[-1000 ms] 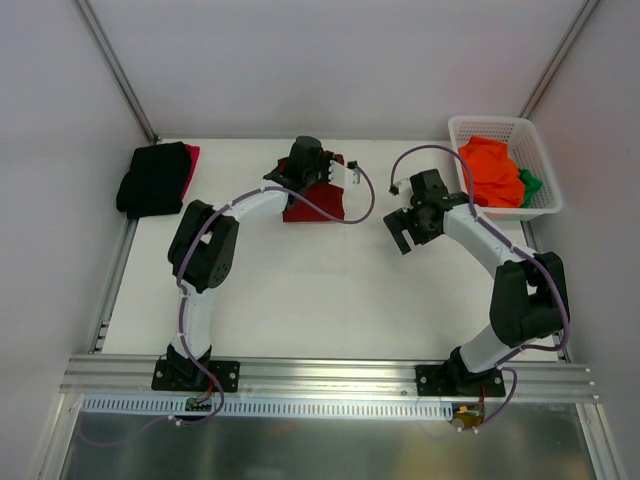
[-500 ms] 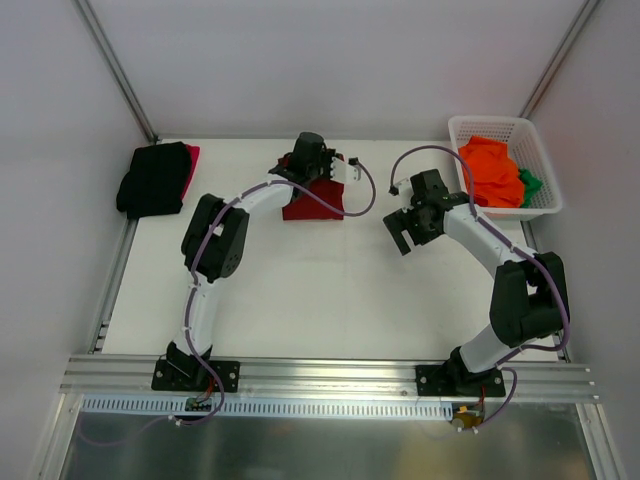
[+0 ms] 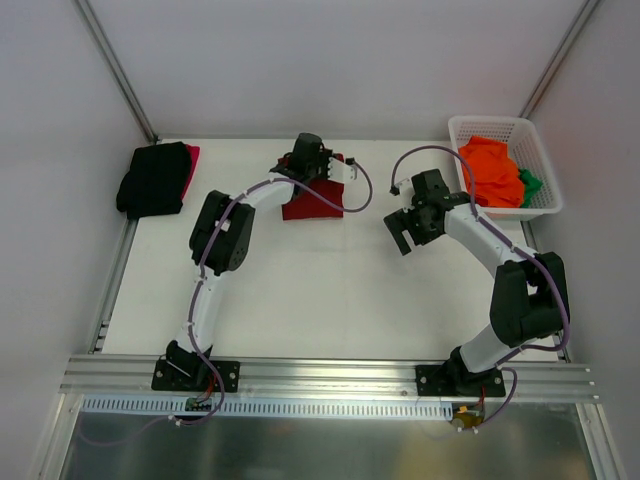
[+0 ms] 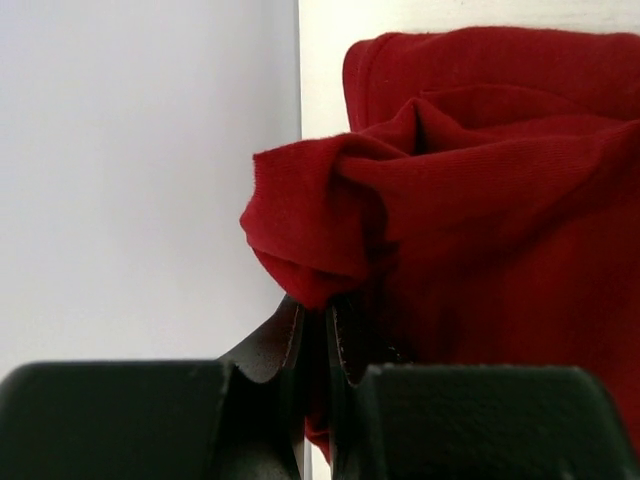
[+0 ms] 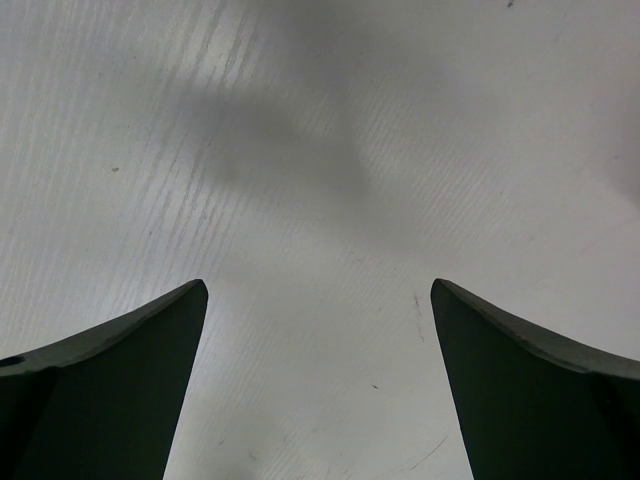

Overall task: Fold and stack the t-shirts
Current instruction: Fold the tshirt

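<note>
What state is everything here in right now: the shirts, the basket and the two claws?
dark red t-shirt: partly folded, edge pinched
left gripper: shut on dark red t-shirt
right gripper: open, empty
black t-shirt: folded, atop bright red t-shirt
orange t-shirt: crumpled in basket
green t-shirt: crumpled in basket, mostly hidden

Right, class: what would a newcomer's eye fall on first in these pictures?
The dark red t-shirt at the far middle stands out, a bunched fold of it pinched in the left fingers. Next comes the bright orange t-shirt heaped in the white basket at the far right corner, then the folded black t-shirt far left.
</note>
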